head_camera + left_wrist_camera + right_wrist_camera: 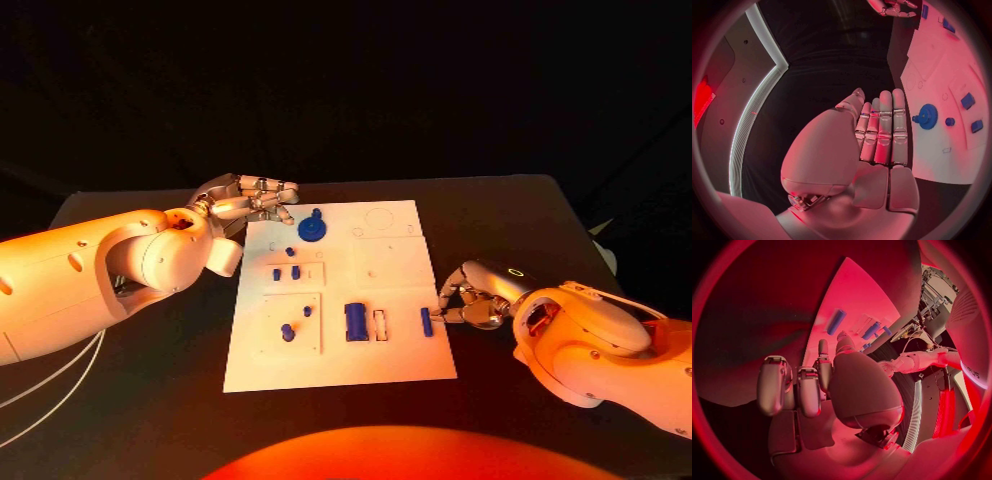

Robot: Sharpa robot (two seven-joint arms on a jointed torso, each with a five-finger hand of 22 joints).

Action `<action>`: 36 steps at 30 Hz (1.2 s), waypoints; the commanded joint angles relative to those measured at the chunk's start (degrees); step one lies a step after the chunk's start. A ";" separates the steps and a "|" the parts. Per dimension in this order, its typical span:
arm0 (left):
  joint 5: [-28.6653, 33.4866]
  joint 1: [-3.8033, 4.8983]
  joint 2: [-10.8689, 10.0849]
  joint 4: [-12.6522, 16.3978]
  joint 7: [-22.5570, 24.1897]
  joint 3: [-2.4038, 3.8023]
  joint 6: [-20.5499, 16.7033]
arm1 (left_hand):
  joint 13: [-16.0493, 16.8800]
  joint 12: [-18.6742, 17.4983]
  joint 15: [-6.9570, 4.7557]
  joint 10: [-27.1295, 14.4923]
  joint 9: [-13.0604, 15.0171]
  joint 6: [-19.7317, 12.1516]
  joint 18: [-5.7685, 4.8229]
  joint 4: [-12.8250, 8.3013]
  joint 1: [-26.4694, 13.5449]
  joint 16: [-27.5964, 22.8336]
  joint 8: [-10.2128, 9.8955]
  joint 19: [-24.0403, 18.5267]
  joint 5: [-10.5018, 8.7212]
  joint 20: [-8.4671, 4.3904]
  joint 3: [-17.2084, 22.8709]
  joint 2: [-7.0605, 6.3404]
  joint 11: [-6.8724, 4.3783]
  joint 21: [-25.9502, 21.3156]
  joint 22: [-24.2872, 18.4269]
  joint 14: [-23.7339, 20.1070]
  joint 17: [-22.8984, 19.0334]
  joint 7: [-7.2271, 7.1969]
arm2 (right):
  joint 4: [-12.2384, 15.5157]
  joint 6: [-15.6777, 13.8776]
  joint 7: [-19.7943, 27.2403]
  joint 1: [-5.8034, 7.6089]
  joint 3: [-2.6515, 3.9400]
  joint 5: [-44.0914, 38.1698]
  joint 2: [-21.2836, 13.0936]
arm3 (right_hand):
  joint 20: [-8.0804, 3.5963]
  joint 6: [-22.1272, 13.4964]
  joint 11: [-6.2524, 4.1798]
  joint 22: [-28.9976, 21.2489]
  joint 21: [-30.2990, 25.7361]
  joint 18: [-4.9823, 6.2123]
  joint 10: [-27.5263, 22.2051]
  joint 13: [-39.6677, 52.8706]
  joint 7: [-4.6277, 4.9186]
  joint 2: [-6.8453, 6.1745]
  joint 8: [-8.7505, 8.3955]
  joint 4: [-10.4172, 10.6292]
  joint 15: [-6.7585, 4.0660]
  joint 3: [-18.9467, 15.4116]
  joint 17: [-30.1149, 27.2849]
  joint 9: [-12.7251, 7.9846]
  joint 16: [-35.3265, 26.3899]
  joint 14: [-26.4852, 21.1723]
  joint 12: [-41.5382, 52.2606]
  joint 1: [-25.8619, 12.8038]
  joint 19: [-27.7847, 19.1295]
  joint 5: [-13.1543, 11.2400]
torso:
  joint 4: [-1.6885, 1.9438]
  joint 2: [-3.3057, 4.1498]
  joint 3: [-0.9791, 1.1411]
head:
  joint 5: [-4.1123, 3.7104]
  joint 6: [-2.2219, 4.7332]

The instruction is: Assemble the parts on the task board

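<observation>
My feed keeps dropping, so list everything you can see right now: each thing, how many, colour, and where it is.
Table: one, black, under everything.
Board: one, white, middle of the table.
Gear: one, blue, far part of the board near the left hand.
Block: one, blue, near part of the board, beside a white slot.
Bar: one, blue, slim, at the board's right edge by the right hand's fingers.
Small parts: several, blue, left half of the board between gear and near edge; exact count unclear.
Cables: a few, white, on the table under the left arm.
Left hand: one, silver, at the board's far left corner, holding nothing.
Right hand: one, silver, at the board's right edge, fingers curled; contact with the bar unclear.
</observation>
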 commanded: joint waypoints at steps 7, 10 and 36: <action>0.12 0.02 -0.01 0.22 0.62 0.03 0.67 | 0.09 0.28 0.15 -0.21 -0.09 -0.32 0.55 -0.11 -0.15 -0.06 0.16 0.21 0.00 0.01 -0.24 0.49 0.01 -0.15 -0.10 -0.42 -0.07 0.00 | -0.92 1.39 -1.68 -1.13 -0.05 -1.76 2.05 | 0.49 0.84 -0.15 11.11 -0.04 -0.51 0.42 -11.59 -0.16 0.13 -0.24 0.14 0.35 -0.03 9.71 -0.09 -0.05 4.82 0.12 -1.06 0.84 -0.20 | -0.01 0.02 -0.04 | 0.03 -0.12; 0.12 0.02 -0.05 0.23 0.57 0.03 0.69 | 0.09 0.28 0.15 -0.21 -0.09 -0.32 0.55 -0.11 -0.15 -0.06 0.16 0.21 0.00 0.01 -0.24 0.49 0.01 -0.15 -0.10 -0.42 -0.07 0.00 | -1.22 1.67 -1.75 -1.38 -0.06 -1.68 2.50 | 0.48 0.95 -0.18 11.11 -0.02 -0.51 0.43 -11.59 -0.20 0.18 -0.23 0.11 0.33 0.00 9.72 -0.10 -0.04 4.83 0.12 -1.06 0.85 -0.16 | 0.04 0.05 -0.01 | 0.06 -0.18; 0.11 0.03 -0.28 0.34 0.28 0.03 0.90 | 0.09 0.28 0.15 -0.21 -0.09 -0.32 0.55 -0.11 -0.15 -0.06 0.16 0.21 0.00 0.01 -0.24 0.49 0.01 -0.15 -0.10 -0.42 -0.07 0.00 | -4.63 4.86 -2.87 -2.76 -0.14 -5.55 6.44 | -0.02 2.40 -0.99 11.00 -0.51 -0.41 0.37 -11.68 -1.12 0.15 0.15 -1.90 -0.34 1.40 9.56 0.12 -0.15 4.79 -0.23 2.95 0.71 -0.46 | 0.05 0.01 0.02 | 0.16 -0.57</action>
